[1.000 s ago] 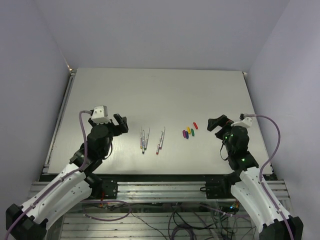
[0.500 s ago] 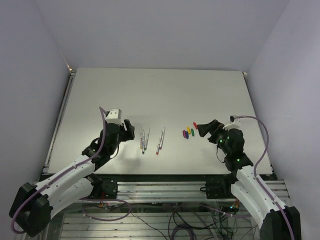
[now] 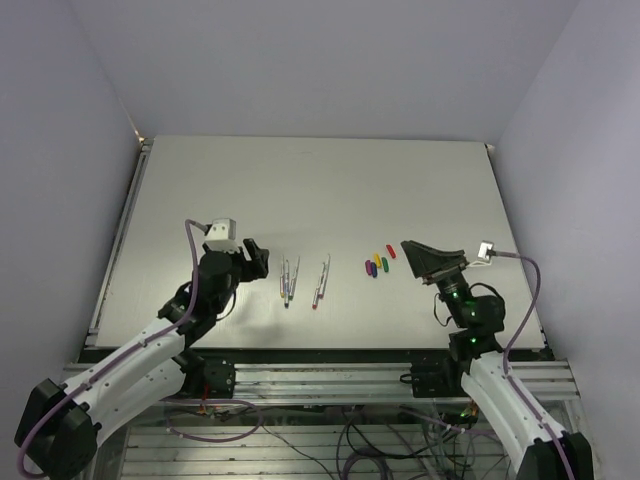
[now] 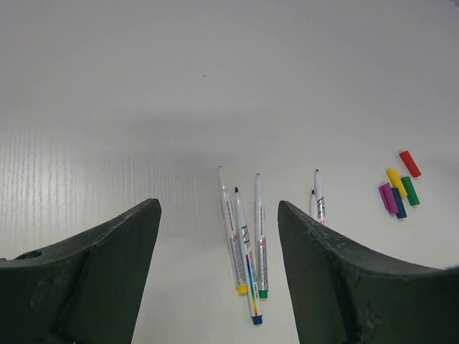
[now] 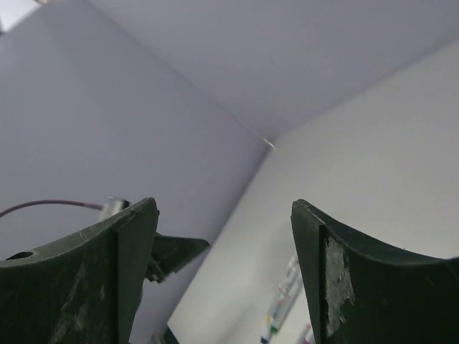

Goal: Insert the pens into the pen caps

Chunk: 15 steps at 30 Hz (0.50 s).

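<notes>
Grey-white pens (image 4: 246, 247), 5 total, lie uncapped on the table (image 3: 300, 180): a bunch of 3 side by side, then a pair just to their right. The 5 caps (image 4: 399, 190) (red, yellow, green, magenta, blue) sit clustered further right, apart from the pens.

Change over the last second: the left arm moved only a little, and the left gripper (image 3: 255, 260) still hangs just left of the 3-pen bunch, pointed at it. The right gripper (image 3: 428, 258) pushed toward the caps, then tipped up. Its wrist camera now looks across the table at the wall, with the caps out of that view.

Judgement: still approach phase, 0 of 5 capped, nothing picked. The left looks set to take a pen first.

Tools: left jaws are spread wide, with the 3-pen bunch in view between them, touching nothing. Right jaws are also spread wide and empty, near the caps but clear of them.
</notes>
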Motion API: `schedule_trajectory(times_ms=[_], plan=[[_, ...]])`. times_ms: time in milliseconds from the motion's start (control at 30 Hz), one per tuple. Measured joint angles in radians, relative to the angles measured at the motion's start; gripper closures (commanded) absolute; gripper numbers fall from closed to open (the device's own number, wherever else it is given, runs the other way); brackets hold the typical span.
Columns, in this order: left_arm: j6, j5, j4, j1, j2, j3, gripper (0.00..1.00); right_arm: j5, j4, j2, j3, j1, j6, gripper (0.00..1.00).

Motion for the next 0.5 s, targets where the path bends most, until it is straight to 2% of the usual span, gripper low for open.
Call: schedule_trajectory(times_ms=[67, 133, 233, 367, 500], plan=[[-0.002, 0.000, 0.002, -0.001, 0.004, -0.004, 0.20, -0.003, 0.034, -0.055, 0.002, 0.000, -0.016, 0.23], [-0.003, 0.000, 0.007, -0.002, 0.013, -0.005, 0.19, -0.012, -0.007, -0.098, 0.021, 0.000, -0.055, 0.25], [-0.004, 0.000, 0.012, -0.002, 0.026, -0.005, 0.17, -0.009, -0.122, -0.102, 0.093, 0.000, -0.103, 0.34], [-0.010, 0.000, 0.031, -0.002, 0.037, -0.005, 0.14, 0.076, -0.376, -0.067, 0.242, 0.000, -0.156, 0.37], [-0.011, 0.000, 0.044, -0.002, 0.057, -0.005, 0.13, 0.185, -0.641, 0.079, 0.448, 0.000, -0.247, 0.37]])
